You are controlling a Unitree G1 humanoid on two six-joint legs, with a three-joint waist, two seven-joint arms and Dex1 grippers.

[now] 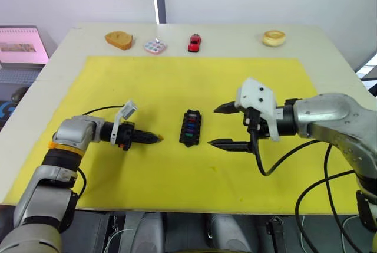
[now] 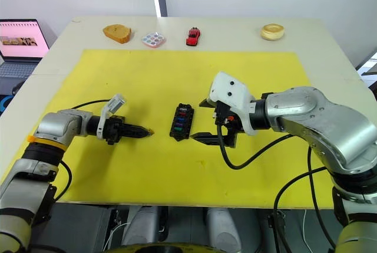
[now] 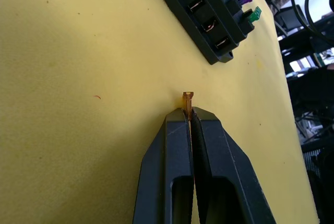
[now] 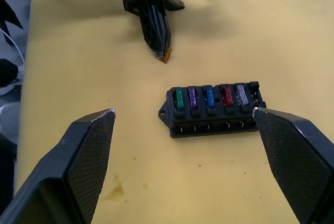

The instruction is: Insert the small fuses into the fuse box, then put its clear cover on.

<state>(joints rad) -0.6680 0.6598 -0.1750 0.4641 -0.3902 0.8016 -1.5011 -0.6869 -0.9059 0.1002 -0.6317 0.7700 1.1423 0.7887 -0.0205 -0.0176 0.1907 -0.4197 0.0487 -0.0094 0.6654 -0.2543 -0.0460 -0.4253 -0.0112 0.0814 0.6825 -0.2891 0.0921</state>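
The black fuse box [image 1: 190,127] lies in the middle of the yellow mat [image 1: 177,82]. One of its rows holds green, purple, blue, red and grey small fuses [image 4: 209,96]; the slots of the other row [image 3: 201,10] look empty. My left gripper [image 1: 154,138] lies low over the mat left of the box, shut on the amber fuse [image 3: 188,98], which sticks out of its tips a short way from the box's end. My right gripper [image 1: 213,126] hovers just right of the box, wide open and holding nothing. The clear cover is out of view.
Along the table's far edge stand a tan wooden piece [image 1: 119,40], a pastel-dotted white tile [image 1: 155,45], a red toy car [image 1: 194,42] and a round tan object [image 1: 274,38]. A laptop [image 2: 23,40] sits off the table's left side.
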